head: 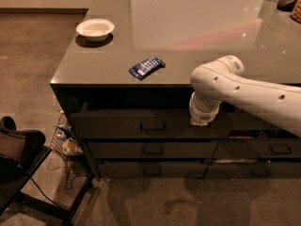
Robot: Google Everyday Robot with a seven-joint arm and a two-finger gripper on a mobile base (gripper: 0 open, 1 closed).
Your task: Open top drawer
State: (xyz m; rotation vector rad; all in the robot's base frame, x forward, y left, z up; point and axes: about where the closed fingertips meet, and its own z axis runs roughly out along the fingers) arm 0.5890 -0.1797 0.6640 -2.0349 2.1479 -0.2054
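The top drawer (117, 125) is the wide dark front just under the grey countertop (188, 27), with a small bar handle (153, 126) at its middle. My white arm reaches in from the right. My gripper (201, 121) points down against the upper right end of the drawer front, well to the right of the handle. Most of the gripper is hidden behind the arm's round wrist.
A white bowl (95, 28) and a blue packet (146, 67) lie on the countertop. Shallower dark drawers (153, 149) sit below, narrower ones (277, 149) to the right. A wire basket (66, 140) and a black chair (19, 149) stand on the floor at left.
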